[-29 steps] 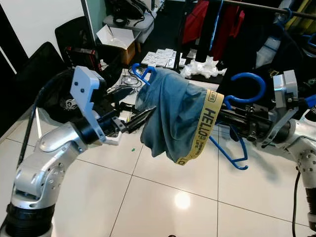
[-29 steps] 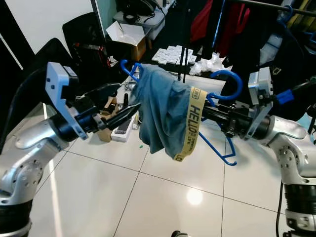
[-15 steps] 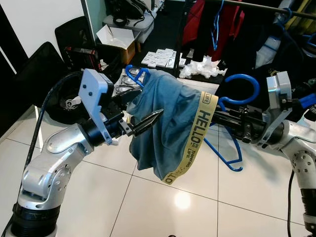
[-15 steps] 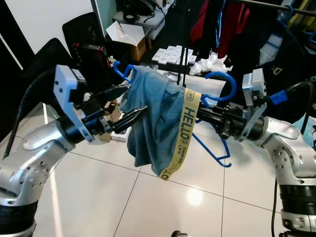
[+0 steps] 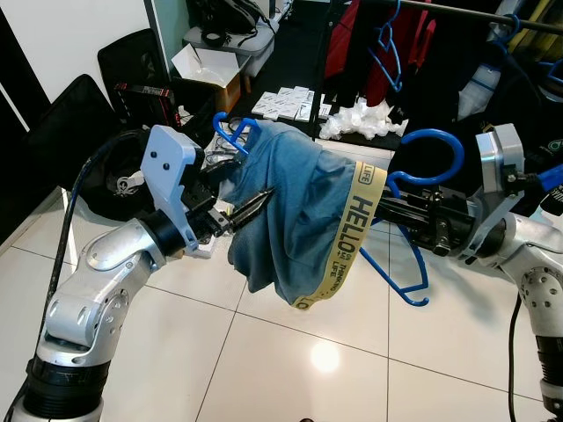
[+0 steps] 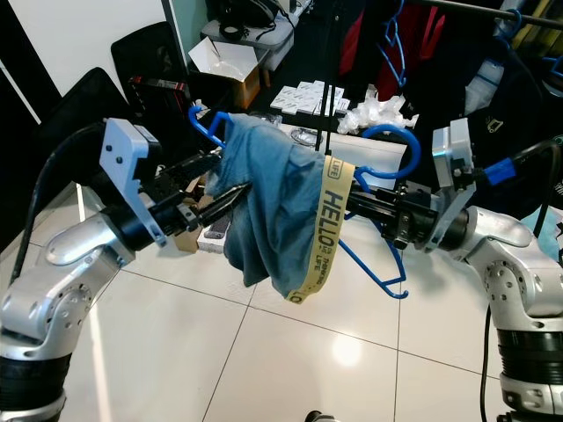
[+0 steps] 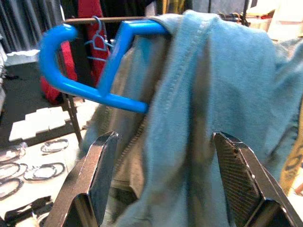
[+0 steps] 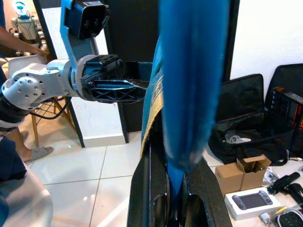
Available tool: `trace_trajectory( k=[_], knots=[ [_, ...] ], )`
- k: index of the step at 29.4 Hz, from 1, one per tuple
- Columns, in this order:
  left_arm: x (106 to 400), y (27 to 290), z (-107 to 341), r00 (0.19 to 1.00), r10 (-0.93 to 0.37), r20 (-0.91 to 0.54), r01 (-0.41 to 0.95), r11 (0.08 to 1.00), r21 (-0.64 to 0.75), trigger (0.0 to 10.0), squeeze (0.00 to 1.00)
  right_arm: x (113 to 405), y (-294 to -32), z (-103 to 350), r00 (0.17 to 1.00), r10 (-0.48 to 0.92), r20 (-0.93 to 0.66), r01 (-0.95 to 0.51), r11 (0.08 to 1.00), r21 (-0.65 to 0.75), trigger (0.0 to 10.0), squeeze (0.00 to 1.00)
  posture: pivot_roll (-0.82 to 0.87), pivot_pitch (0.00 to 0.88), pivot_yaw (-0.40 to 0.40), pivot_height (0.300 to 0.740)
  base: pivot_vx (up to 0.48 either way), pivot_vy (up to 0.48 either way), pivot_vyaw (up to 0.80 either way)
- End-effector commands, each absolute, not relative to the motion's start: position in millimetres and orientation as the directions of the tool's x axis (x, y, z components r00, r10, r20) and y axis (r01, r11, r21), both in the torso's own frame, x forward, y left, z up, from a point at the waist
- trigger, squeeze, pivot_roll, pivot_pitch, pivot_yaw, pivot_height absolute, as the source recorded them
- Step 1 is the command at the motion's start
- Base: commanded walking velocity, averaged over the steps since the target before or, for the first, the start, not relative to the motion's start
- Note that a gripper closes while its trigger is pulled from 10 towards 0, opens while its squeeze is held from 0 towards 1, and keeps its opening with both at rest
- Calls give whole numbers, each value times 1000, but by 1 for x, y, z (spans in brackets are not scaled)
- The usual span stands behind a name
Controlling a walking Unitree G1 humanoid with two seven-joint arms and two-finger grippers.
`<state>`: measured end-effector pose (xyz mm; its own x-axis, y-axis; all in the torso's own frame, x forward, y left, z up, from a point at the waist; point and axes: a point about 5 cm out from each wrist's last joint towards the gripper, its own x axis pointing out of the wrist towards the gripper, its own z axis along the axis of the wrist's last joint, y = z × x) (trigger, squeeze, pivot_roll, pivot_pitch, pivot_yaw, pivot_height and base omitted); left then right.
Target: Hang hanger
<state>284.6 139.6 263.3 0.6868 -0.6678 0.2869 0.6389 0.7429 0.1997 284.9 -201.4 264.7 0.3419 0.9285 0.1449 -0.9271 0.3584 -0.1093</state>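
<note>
A blue plastic hanger (image 5: 437, 140) carries a blue-grey garment (image 5: 295, 211) with a yellow "HELLO" waistband (image 5: 347, 233), held out at chest height between my arms. My right gripper (image 5: 398, 207) is shut on the hanger's neck, just below the hook, and the blue plastic is clamped between its fingers (image 8: 147, 189) in the right wrist view. My left gripper (image 5: 252, 182) is open at the garment's left edge. In its wrist view the cloth (image 7: 199, 104) and the hanger's end (image 7: 71, 61) lie between and beyond the spread fingers (image 7: 97, 179).
A clothes rail (image 5: 466, 11) with red garments (image 5: 347, 35) and a hanging blue hanger (image 5: 387, 40) runs across the back right. Black chairs (image 5: 132, 57), a cardboard box (image 5: 207, 66) and floor clutter sit behind. A person's foot (image 8: 28, 152) stands near.
The hanger and garment shifted a little to the left and the cloth swung. My left gripper pulled back slightly along the garment's edge, still spread. The right grip is unchanged.
</note>
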Motion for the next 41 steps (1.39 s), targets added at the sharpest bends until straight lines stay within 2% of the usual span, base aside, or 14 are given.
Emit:
trace_trajectory(
  k=[1, 2, 3, 4, 5, 6, 24, 30, 41],
  knots=[
    [285, 144, 266, 694, -661, 287, 625, 750, 218, 10000, 0, 280, -203, 268, 328, 932, 156, -929, 348, -126, 10000, 0, -27, 147, -6, 740, 0, 0, 0],
    [285, 143, 265, 691, -663, 287, 626, 748, 220, 7176, 0, 280, -203, 269, 327, 932, 157, -929, 347, -125, 10000, 0, -27, 146, -6, 740, 0, 0, 0],
    [285, 143, 265, 691, -663, 287, 626, 748, 220, 7176, 0, 280, -203, 269, 327, 932, 157, -929, 347, -125, 10000, 0, -27, 146, -6, 740, 0, 0, 0],
    [285, 142, 265, 688, -665, 289, 630, 746, 218, 3686, 0, 280, -203, 269, 326, 932, 159, -930, 346, -125, 10000, 0, -28, 146, -6, 740, 0, 0, 0],
    [285, 142, 265, 688, -665, 289, 630, 746, 218, 3686, 0, 280, -203, 269, 326, 932, 159, -930, 346, -125, 10000, 0, -28, 146, -6, 740, 0, 0, 0],
    [284, 141, 264, 685, -668, 289, 633, 743, 216, 0, 0, 280, -203, 269, 324, 932, 160, -930, 345, -124, 10000, 0, -28, 146, -6, 740, 0, 0, 0],
    [286, 147, 273, 686, -645, 337, 613, 761, 212, 0, 0, 280, -203, 261, 343, 931, 125, -928, 356, -111, 10000, 0, -25, 146, -5, 740, 0, 0, 0],
    [285, 148, 279, 673, -646, 359, 616, 759, 210, 0, 0, 288, -203, 251, 410, 909, 70, -903, 416, -106, 10000, 0, -24, 146, -3, 740, 0, 0, 0],
    [285, 151, 283, 672, -631, 388, 610, 769, 192, 0, 0, 288, -203, 241, 435, 900, -3, -895, 433, -106, 10000, 0, -24, 147, -5, 740, 0, 0, 0]
  ],
)
